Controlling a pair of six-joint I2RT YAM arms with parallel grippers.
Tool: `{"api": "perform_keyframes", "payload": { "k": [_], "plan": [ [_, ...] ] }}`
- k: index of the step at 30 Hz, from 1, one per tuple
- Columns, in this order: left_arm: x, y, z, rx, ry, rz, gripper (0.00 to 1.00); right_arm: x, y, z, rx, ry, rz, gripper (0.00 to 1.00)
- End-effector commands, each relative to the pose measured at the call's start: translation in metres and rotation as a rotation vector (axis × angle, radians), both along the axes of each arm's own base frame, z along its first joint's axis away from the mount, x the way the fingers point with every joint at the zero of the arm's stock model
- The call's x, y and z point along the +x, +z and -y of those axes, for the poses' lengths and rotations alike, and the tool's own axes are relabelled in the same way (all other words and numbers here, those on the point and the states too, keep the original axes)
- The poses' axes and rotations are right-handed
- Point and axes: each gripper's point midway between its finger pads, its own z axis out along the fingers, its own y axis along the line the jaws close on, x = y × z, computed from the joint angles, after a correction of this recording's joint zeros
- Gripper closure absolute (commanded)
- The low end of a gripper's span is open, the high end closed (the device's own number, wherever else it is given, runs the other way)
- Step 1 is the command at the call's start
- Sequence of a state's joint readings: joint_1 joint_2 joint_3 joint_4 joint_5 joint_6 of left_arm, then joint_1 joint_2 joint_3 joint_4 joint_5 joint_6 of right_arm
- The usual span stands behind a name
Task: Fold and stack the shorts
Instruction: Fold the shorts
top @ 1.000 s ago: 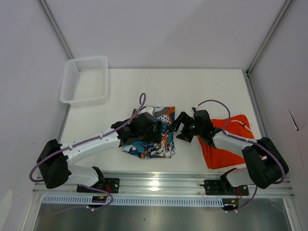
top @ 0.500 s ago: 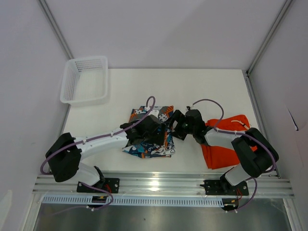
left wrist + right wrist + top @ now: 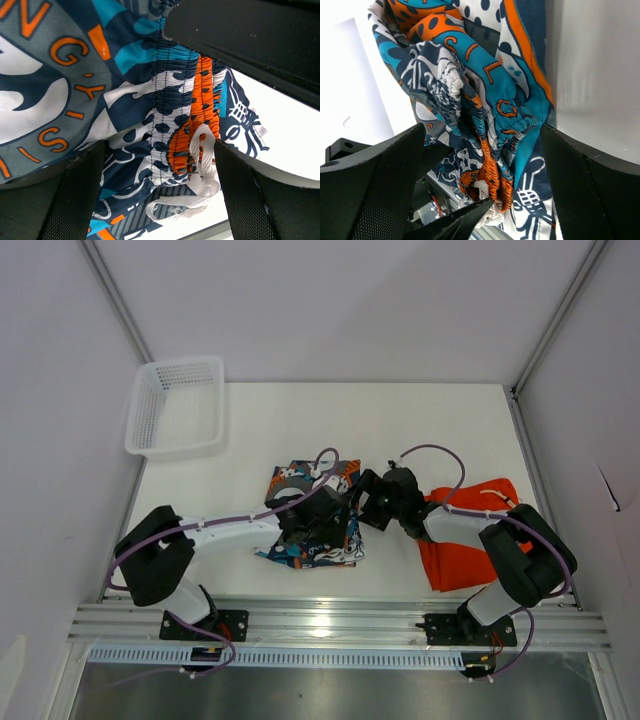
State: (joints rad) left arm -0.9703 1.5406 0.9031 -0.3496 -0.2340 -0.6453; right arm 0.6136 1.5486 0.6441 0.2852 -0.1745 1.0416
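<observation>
The basket (image 3: pixel 176 446) sits far left, nothing showing in it; the left gripper (image 3: pixel 157 190) straddles the waistband of the patterned shorts (image 3: pixel 318 552) in the middle, jaws spread, likely to pinch it for a fold; the right gripper (image 3: pixel 485 165) gapes round the same bunched edge; the orange shorts (image 3: pixel 470 560) lie rightmost, partly under that arm

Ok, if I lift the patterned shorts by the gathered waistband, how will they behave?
Probably floppy: the patterned shorts lie in soft bunched folds, so most would hang and drape. The elastic waistband looks thick and gathered, likely a firm pinch point. The loose white drawstring may dangle and snag.
</observation>
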Motion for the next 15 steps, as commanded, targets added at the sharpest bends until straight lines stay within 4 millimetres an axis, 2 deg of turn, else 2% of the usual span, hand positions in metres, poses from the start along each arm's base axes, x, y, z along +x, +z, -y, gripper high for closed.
{"api": "perform_keyframes", "payload": {
  "k": [1,7,9,13,15],
  "plan": [
    [0.008,0.006,0.012,-0.022,-0.003,0.046,0.11,0.012,0.019,-0.001,-0.006,-0.010,0.072,0.04],
    [0.008,0.006,0.012,-0.024,-0.007,0.055,0.13,0.011,0.020,-0.005,0.025,0.002,0.086,0.06],
    [0.005,0.005,0.011,-0.020,-0.015,0.056,0.14,0.013,0.018,-0.008,0.029,0.009,0.086,0.09],
    [0.001,0.008,0.010,-0.027,-0.029,0.067,0.14,0.017,0.023,-0.019,0.069,0.042,0.105,0.21],
    [-0.001,0.009,0.010,-0.030,-0.037,0.073,0.14,0.019,0.018,-0.023,0.068,0.052,0.095,0.29]
  ]
}}
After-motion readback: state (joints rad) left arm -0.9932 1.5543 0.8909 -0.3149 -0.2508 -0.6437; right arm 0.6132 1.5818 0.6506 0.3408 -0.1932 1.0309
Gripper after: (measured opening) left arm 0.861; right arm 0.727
